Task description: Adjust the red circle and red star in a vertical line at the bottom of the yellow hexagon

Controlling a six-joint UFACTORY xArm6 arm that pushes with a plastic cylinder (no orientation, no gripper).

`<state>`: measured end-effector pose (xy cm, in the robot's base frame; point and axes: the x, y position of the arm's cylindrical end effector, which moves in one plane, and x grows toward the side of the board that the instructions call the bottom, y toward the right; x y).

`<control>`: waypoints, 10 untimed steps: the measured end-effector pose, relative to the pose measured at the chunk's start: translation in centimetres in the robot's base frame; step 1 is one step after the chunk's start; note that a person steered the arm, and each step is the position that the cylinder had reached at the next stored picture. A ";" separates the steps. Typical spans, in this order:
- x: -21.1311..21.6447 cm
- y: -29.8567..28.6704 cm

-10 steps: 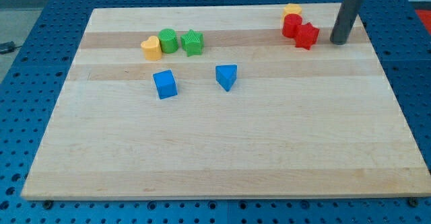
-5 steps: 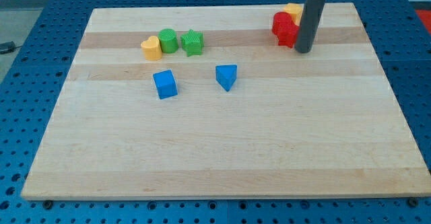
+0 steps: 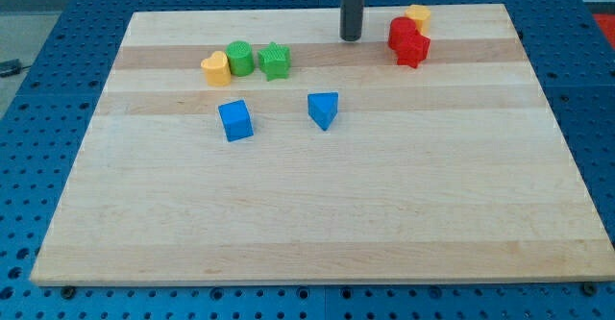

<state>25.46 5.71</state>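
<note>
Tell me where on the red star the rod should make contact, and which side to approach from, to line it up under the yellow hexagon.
There are no jaws, so it can only be pushed. The red star sits just below the red circle, with the yellow hexagon above and slightly toward the view's right. My tip is on the view's left of the cluster. Probably push the red circle's left face gently rightward; the star looks nearly placed.

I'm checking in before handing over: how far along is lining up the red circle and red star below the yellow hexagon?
Mostly done: the red circle sits just below the yellow hexagon, slightly toward the view's left, and the red star is tucked directly below the circle, touching it. In hand: nothing; my tip stands apart at the view's left of the reds. Left: perhaps a small nudge toward the view's right to straighten the column.
</note>
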 end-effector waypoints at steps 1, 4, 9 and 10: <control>0.0 1.2; 0.7 5.1; 6.8 3.0; 7.4 3.7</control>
<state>32.82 9.38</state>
